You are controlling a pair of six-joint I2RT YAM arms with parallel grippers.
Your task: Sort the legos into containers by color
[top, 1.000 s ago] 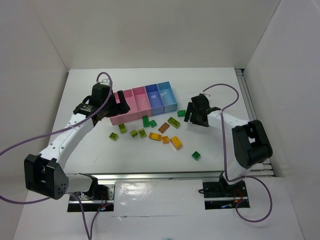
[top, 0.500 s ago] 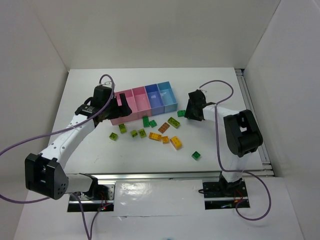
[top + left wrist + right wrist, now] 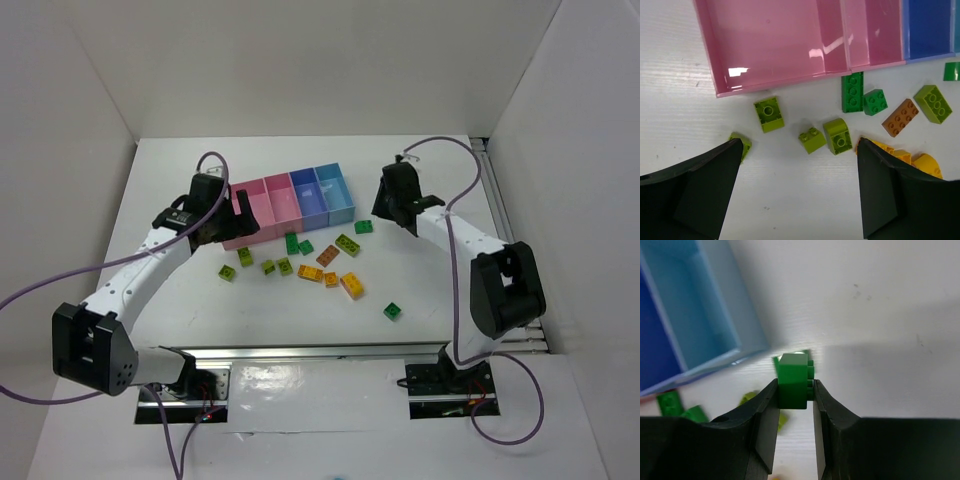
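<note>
right gripper [image 3: 794, 388] was clamped on a dark green brick [image 3: 792, 376] beside the light blue bin [image 3: 746, 302]. left gripper [image 3: 800, 145] hung wide apart, pointed down over lime bricks [image 3: 812, 140].

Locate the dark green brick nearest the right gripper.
Right wrist view: dark green brick is pinched in the right gripper, just right of the light blue bin.

The bins [image 3: 780, 45] are coloured pink, dark blue and light blue; the bricks [image 3: 852, 92] are seen in lime, dark green, orange and yellow.
</note>
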